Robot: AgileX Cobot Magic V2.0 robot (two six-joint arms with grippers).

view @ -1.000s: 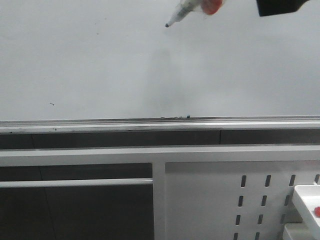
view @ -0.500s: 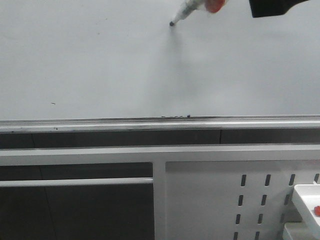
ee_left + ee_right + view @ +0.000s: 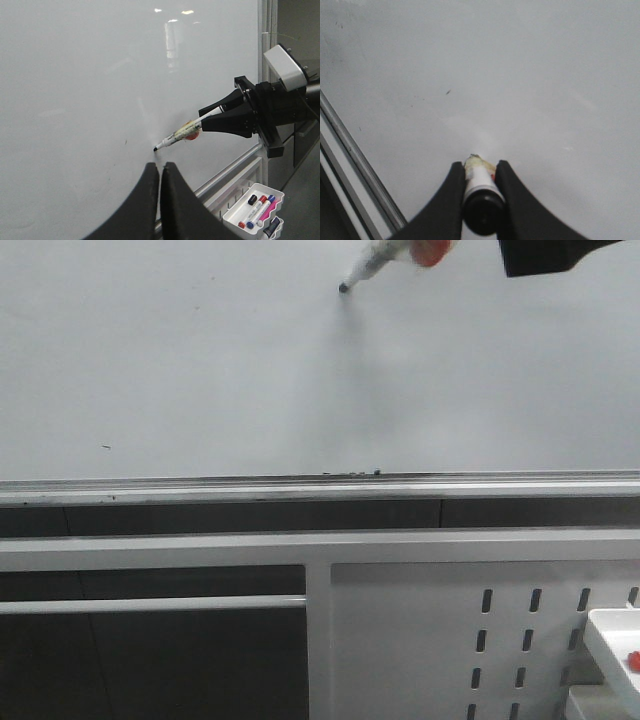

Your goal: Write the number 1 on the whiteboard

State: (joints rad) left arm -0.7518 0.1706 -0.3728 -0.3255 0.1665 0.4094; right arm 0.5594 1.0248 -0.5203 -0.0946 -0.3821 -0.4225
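1. Right gripper (image 3: 480,175) jaws clamped on the marker pen (image 3: 182,135); left gripper (image 3: 160,172) jaws pressed together on nothing, idle below the pen.
2. Pen tip (image 3: 344,286) at or just touching the whiteboard (image 3: 180,360), high up near the top edge of the front view; contact not certain.
3. No number 1 visible yet; only a small stray speck (image 3: 105,448) low on the left; whole downward stroke judged left to draw.
4. Silver rail (image 3: 200,490) along the board's lower edge; perforated panel (image 3: 450,640) beneath; tray of spare markers (image 3: 254,210) off to the side, well apart.
5. Nothing seen blocking the stroke's path below the tip.
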